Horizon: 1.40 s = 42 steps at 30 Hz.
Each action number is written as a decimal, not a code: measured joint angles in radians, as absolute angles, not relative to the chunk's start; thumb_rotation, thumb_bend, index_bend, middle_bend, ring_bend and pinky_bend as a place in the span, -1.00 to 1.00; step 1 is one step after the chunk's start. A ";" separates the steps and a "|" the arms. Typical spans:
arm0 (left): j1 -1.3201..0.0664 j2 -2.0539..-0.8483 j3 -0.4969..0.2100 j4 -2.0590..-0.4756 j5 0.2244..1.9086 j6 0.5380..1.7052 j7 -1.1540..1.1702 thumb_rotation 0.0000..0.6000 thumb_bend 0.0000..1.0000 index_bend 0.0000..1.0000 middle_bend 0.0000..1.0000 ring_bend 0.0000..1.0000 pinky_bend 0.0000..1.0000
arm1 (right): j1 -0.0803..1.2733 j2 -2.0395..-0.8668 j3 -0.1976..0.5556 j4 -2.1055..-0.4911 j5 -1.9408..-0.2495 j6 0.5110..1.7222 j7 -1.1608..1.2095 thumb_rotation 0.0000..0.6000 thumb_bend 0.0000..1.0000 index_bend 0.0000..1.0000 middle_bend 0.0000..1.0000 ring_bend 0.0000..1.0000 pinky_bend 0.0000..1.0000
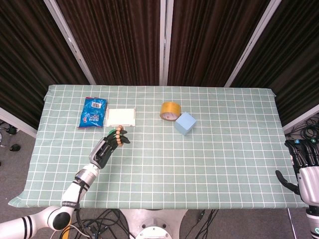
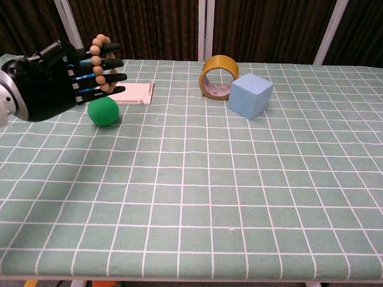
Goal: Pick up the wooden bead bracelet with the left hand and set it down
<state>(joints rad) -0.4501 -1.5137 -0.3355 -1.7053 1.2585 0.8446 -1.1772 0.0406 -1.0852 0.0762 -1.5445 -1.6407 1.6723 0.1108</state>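
Fingers: the left hand (image 2: 45, 81) has its fingers (image 2: 99, 78) stretched forward, almost straight, with the bracelet (image 2: 100, 64) looped over them; the loop hangs on the fingers, and no pinch is visible.
Bracelet: a ring of round wooden beads, up in the air above the table (image 2: 239, 197), riding near the fingertips, not deep at the palm.
Handling: I judge it light and limp, probably beads on a cord, so it will sag and swing, not keep a shape. The beads look smooth, so with fingers this straight it could slide off the tips.
Hold: hooking through the loop seems the surest; curling the fingers would keep it from slipping until it is lowered.
Below the fingers: a green ball (image 2: 103, 111) sits just under and in front of the hand.
Just beyond: a flat white box (image 2: 133, 92) lies past the ball; a blue snack packet (image 1: 93, 112) is beside it.
Further off: a tape roll (image 2: 218, 76) touching a pale blue cube (image 2: 251, 95).
Right hand (image 1: 304, 167): off the table's right edge, holding nothing, fingers apart.
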 measured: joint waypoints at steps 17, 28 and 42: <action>-0.505 -1.524 -0.241 -1.538 1.458 0.905 -0.939 -0.83 0.04 -0.37 -0.15 -0.38 -0.77 | 0.051 -1.090 0.072 -1.541 -1.646 1.653 0.119 1.00 -0.68 -0.90 -0.62 -1.00 -1.00; -0.557 -1.569 -0.147 -1.362 1.555 0.954 -0.476 -0.83 -0.37 -0.47 -0.28 -0.57 -0.77 | 0.056 -1.094 0.070 -1.540 -1.646 1.643 0.119 1.00 -0.68 -0.90 -0.62 -1.00 -1.00; -0.453 -1.495 -0.175 -1.403 1.478 1.253 -0.146 -0.75 -1.00 -0.57 -0.40 -0.65 -0.78 | 0.077 -1.053 0.051 -1.544 -1.602 1.539 0.205 1.00 -0.80 -0.93 -0.79 -1.00 -1.00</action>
<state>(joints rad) -0.4531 -1.4954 -0.1746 -1.4033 1.4784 1.2532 -0.1461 0.0768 -1.0525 0.0513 -1.5440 -1.6025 1.5388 0.2052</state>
